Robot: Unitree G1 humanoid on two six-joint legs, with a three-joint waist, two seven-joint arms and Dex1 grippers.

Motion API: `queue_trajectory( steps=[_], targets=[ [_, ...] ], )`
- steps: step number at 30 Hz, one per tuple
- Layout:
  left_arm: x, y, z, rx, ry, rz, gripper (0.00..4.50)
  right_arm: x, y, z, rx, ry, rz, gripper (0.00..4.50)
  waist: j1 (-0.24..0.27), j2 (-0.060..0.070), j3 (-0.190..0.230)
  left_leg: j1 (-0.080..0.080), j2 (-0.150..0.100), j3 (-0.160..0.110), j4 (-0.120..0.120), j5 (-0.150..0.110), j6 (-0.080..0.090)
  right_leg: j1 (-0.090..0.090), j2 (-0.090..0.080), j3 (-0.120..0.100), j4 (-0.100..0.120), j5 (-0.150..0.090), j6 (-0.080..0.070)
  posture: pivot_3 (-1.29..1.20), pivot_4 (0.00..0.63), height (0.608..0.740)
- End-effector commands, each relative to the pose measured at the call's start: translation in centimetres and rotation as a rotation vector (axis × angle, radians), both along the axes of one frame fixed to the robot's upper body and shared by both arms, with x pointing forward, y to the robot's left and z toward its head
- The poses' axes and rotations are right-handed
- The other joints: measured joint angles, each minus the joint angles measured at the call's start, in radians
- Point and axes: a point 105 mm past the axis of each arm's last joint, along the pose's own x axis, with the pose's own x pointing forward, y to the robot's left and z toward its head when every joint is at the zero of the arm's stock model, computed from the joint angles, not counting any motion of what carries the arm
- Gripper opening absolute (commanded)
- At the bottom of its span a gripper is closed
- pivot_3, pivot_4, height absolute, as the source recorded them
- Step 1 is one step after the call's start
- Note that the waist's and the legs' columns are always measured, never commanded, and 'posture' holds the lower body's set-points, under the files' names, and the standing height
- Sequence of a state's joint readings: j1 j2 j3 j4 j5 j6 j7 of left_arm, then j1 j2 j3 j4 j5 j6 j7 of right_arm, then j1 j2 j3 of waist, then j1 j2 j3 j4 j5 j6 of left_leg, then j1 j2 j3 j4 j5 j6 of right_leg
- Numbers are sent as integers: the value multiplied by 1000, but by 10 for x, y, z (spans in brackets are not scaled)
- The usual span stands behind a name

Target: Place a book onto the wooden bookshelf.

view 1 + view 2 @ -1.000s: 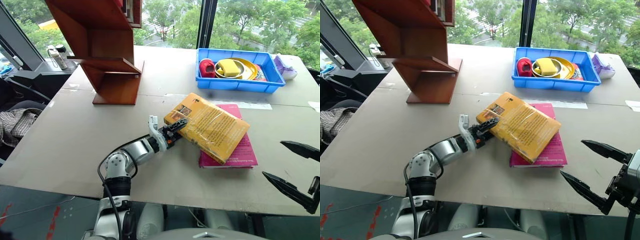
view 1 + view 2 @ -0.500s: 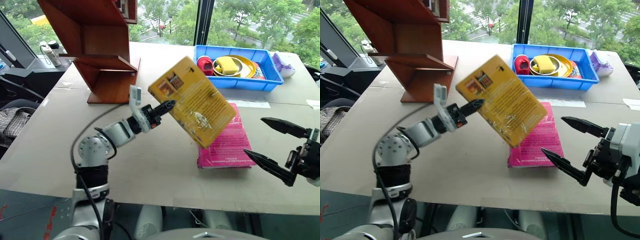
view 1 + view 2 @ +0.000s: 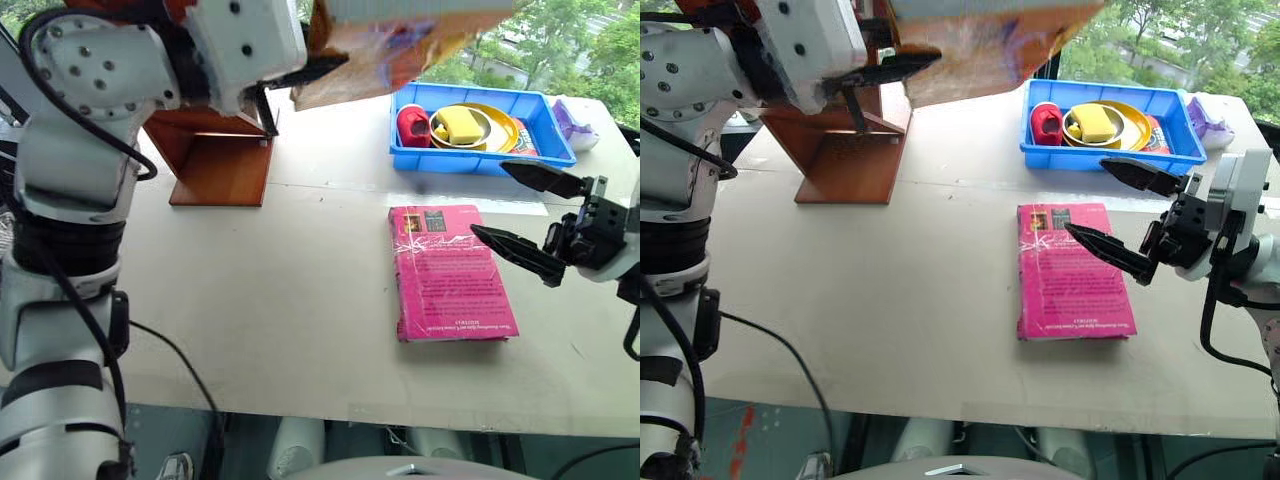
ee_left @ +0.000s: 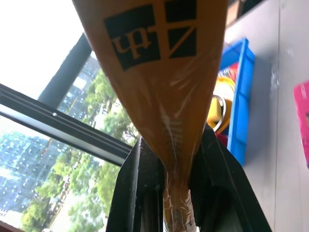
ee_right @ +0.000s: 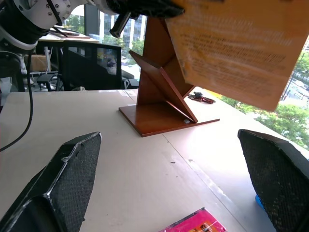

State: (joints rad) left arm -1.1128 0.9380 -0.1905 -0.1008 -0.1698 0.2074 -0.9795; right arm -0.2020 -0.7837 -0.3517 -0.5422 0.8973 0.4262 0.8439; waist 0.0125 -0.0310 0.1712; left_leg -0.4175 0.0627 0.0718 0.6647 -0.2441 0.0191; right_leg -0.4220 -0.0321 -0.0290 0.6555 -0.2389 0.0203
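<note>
High above the table hangs the yellow-orange book (image 3: 400,40) in its glossy wrap, tilted nearly flat. My left gripper (image 3: 325,68) is shut on its corner, and in the left wrist view both black fingers (image 4: 140,188) pinch the wrapped edge of the book (image 4: 159,72). The reddish-brown wooden bookshelf (image 3: 220,160) stands at the table's far left, below and behind that arm, its zigzag boards (image 5: 159,96) also clear in the right wrist view. My right gripper (image 3: 490,200) hovers open with nothing in it, just right of the pink book.
A magenta-pink book (image 3: 448,270) lies flat on the table right of centre. A blue tray (image 3: 480,165) with a red item, yellow sponge and plates sits at the far right. A purple-white bag (image 3: 572,118) lies beside it. The table's front edge runs close below.
The left gripper has lifted the yellow-orange book from just above the pink book to high over the table. The right gripper has risen and moved inward toward the pink book, still open.
</note>
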Motion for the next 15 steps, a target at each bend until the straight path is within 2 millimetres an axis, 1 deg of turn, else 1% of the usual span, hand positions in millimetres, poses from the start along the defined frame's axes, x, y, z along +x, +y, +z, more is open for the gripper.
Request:
queue_trajectory(
  steps=[1,2,4,6,10,12,13,15],
  targets=[
    [-2,33,29,119,-98,176,164,4,2,8,-5,-69,12,4500,-3,1,3,0,0,0,0,0,0,-1,0,0,1,0,0,0,150,740],
    [0,41,33,146,-103,222,164,6,3,9,-5,-77,14,4500,-3,1,3,0,0,0,0,0,0,-2,1,1,2,-1,1,0,150,740],
    [2,51,43,173,-119,273,164,11,4,9,1,-86,23,4500,0,2,4,0,0,0,0,0,0,-2,1,1,3,-2,3,0,150,740],
    [5,61,47,213,-128,322,164,14,5,9,4,-90,33,4500,4,3,4,0,0,0,1,0,0,-2,1,0,4,-2,3,0,150,740],
    [5,84,45,323,-98,419,164,15,7,9,10,-97,61,4500,3,3,5,0,0,1,2,0,0,-2,0,1,4,-2,4,0,150,740],
    [7,102,45,367,-74,503,164,14,10,9,8,-108,68,4500,2,3,5,-1,0,1,3,0,0,-2,0,1,5,-2,3,0,150,740],
    [9,114,44,388,-54,563,164,14,10,10,8,-114,70,4500,1,3,5,-1,0,1,3,0,0,-2,0,1,5,-2,3,0,150,740],
    [14,135,37,448,-16,647,164,13,10,13,8,-131,68,4500,-3,4,5,-1,0,1,3,0,0,-2,0,1,5,-2,3,0,150,740]
  ],
)
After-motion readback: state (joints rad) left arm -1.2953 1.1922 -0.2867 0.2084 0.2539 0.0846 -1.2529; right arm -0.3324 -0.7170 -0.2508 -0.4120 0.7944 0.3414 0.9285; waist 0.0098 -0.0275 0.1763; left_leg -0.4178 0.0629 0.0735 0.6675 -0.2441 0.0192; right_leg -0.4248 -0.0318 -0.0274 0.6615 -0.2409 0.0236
